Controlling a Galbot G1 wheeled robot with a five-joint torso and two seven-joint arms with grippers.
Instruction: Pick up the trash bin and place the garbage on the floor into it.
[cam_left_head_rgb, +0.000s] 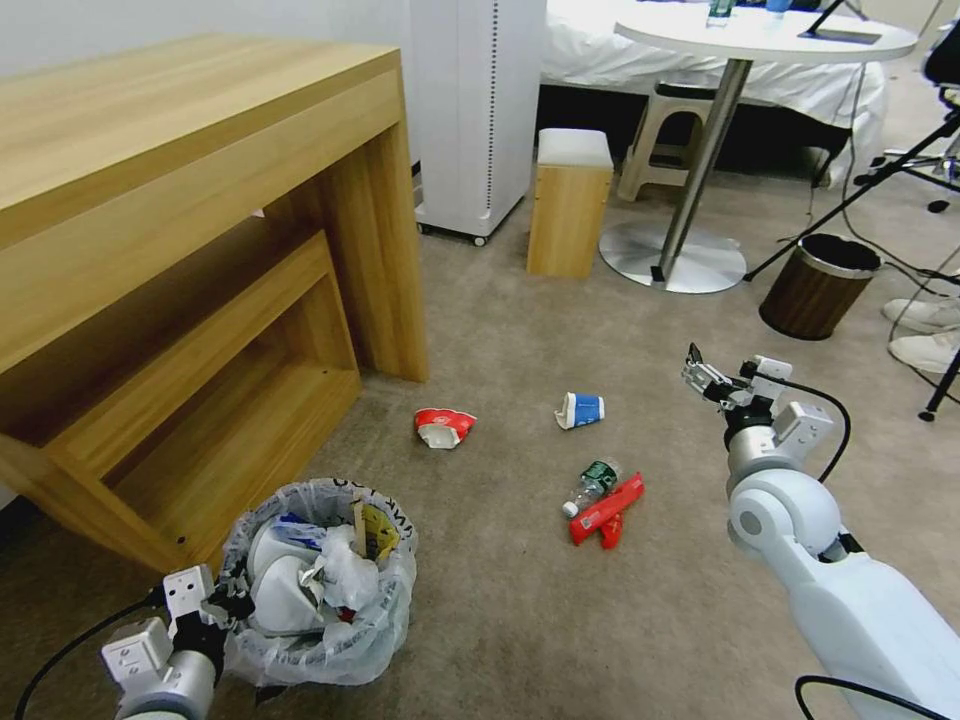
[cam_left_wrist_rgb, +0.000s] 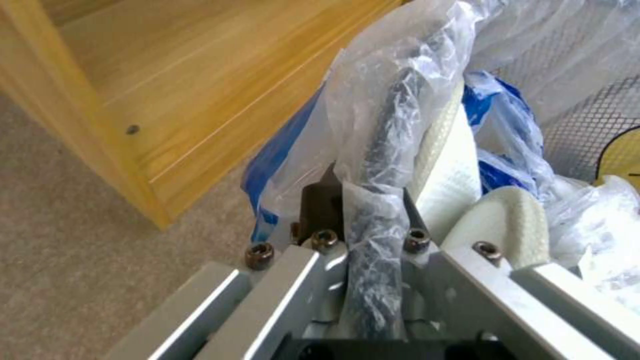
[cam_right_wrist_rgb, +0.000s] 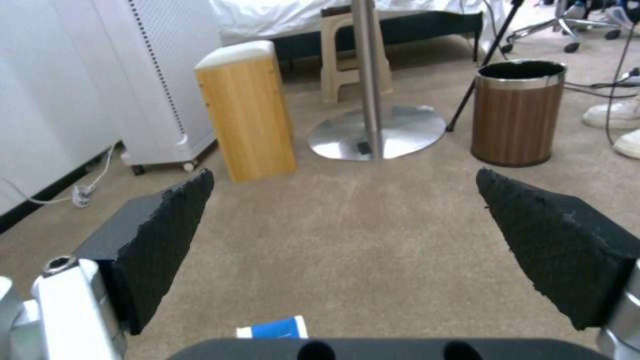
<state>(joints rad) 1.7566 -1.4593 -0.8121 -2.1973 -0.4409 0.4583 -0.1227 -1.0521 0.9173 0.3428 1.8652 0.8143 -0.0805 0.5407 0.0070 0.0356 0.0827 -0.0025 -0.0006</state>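
The trash bin (cam_left_head_rgb: 330, 625), lined with a crinkly whitish bag and holding papers, stands on the beige floor (cam_left_head_rgb: 500, 600) at the lower left. My left gripper (cam_left_head_rgb: 222, 603) is shut on its near rim; in the left wrist view the bag-wrapped rim (cam_left_wrist_rgb: 383, 150) runs between the jaws of that gripper (cam_left_wrist_rgb: 370, 210). Garbage lies on the carpet: a red-white cup (cam_left_head_rgb: 443, 426), a blue-white cup (cam_left_head_rgb: 580, 410), a green-labelled bottle (cam_left_head_rgb: 592, 485) and a red packet (cam_left_head_rgb: 607, 512). My right gripper (cam_left_head_rgb: 705, 375) hovers open to the right of the blue-white cup (cam_right_wrist_rgb: 273, 328), its fingers (cam_right_wrist_rgb: 167, 235) spread wide.
A wooden desk (cam_left_head_rgb: 200, 200) with a lower shelf stands on the left, close to the bin. Farther back are a white unit (cam_left_head_rgb: 475, 110), a wooden box stool (cam_left_head_rgb: 568, 205), a round table's metal base (cam_left_head_rgb: 672, 258), a brown wood-grain bin (cam_left_head_rgb: 818, 285), tripod legs and white shoes (cam_left_head_rgb: 925, 330).
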